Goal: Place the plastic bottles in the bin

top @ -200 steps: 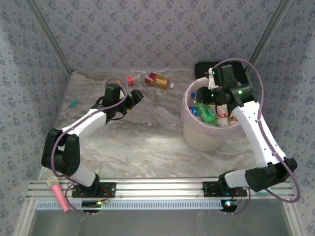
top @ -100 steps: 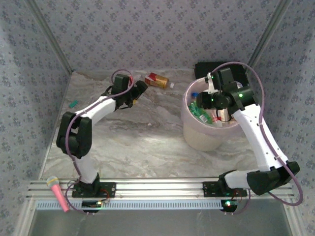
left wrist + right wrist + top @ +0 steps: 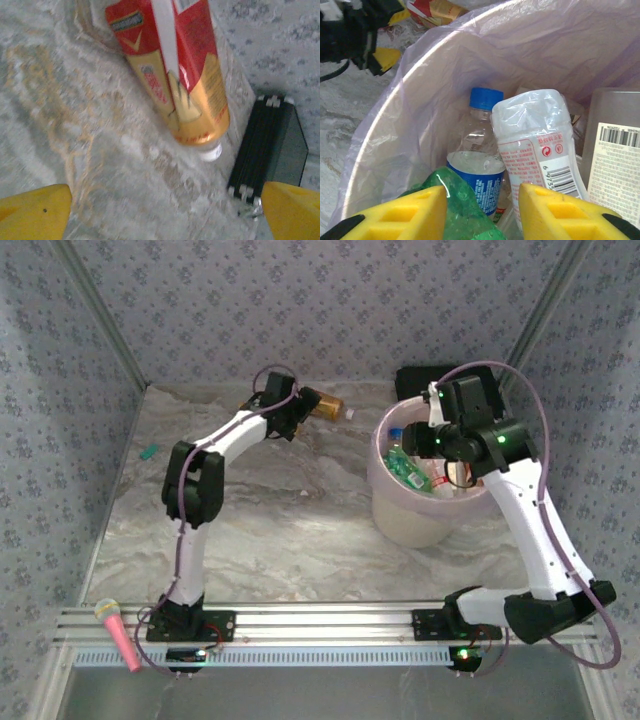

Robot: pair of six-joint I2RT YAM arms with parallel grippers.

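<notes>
A plastic bottle with a red and gold label (image 3: pixel 326 407) lies on its side at the back of the table. My left gripper (image 3: pixel 303 406) is right beside it, open. In the left wrist view the bottle (image 3: pixel 185 75) lies ahead of the gripper (image 3: pixel 165 215), white cap toward me, nothing between the fingers. The cream bin (image 3: pixel 400 520), lined with a pink bag, holds several bottles (image 3: pixel 420 472). My right gripper (image 3: pixel 432 445) hangs over its mouth. Seen from the right wrist, that gripper (image 3: pixel 482 210) is part open and empty, above a green bottle (image 3: pixel 465 205), a blue-labelled bottle (image 3: pixel 477 165) and a white bottle (image 3: pixel 537 145).
A black rectangular case (image 3: pixel 415 380) stands behind the bin, and it shows close beside the bottle (image 3: pixel 272 150) in the left wrist view. A pink microphone (image 3: pixel 118 633) lies by the left base. A small green object (image 3: pixel 149 451) sits at the left wall.
The left arm has stretched from mid-table to the back, reaching the red and gold bottle. The right gripper stayed over the bin, shifting slightly.
</notes>
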